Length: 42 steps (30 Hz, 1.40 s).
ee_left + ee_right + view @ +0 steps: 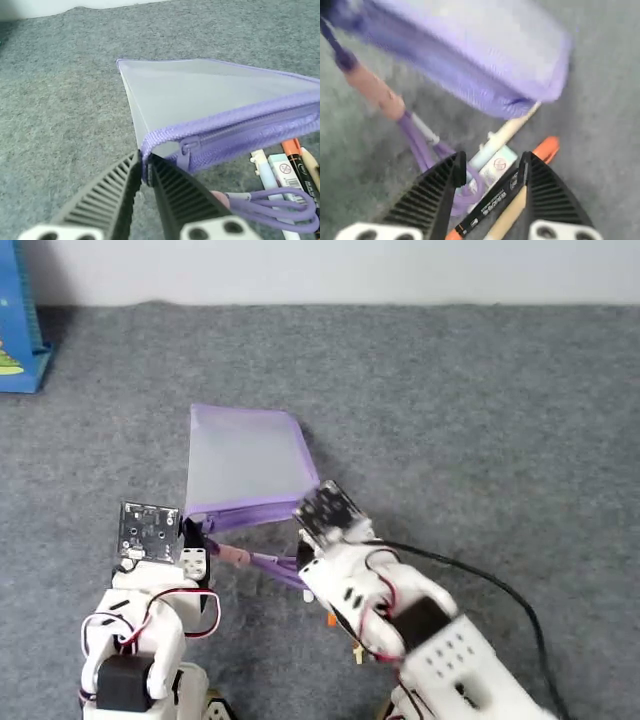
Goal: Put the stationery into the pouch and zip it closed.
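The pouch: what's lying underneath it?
A cream pen pokes out from under its zip edge. The orange-capped marker lies clear of the pouch.

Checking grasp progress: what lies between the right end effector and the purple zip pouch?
Loose pens and a purple cord loop on grey carpet, seen in the right wrist view.

right claw (pixel 493 159), jaws apart, straddling a black marker (pixel 492 201) with an orange cap, just beside the purple pouch (pixel 470 55) on the grey tabletop (pixel 605 100). a cream pen (pixel 512 127) reaches under the pouch's edge, with a pale boxy item (pixel 496 169) beside it. a purple cord (pixel 417 137) with a pink tag (pixel 375 92) runs from the pouch.
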Motion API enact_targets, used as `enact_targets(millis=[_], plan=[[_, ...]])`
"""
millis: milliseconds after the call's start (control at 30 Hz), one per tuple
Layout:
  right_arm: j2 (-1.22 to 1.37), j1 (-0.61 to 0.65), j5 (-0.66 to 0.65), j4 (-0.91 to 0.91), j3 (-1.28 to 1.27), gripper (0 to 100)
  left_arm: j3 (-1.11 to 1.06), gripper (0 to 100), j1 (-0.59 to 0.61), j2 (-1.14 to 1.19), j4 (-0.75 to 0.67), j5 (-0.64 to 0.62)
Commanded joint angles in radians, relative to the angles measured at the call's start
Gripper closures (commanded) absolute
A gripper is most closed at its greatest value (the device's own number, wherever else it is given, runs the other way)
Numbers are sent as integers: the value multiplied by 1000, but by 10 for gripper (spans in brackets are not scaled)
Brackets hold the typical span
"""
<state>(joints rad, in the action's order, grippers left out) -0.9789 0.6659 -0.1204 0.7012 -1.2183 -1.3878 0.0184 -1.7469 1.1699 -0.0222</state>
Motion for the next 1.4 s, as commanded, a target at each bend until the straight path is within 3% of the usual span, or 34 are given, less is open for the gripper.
enact_targets(millis=[0, 200, 633, 1367], plan=[[222, 15, 14, -39, 133, 809, 5, 989, 3, -9, -12, -9], [452, 87, 14, -38, 224, 809, 4, 989, 3, -9, -12, -9], [443, 182, 15, 1, 229, 809, -5, 989, 3, -9, -14, -8], [549, 180, 6, -31, 244, 816, -5, 989, 5, -9, -12, -8]])
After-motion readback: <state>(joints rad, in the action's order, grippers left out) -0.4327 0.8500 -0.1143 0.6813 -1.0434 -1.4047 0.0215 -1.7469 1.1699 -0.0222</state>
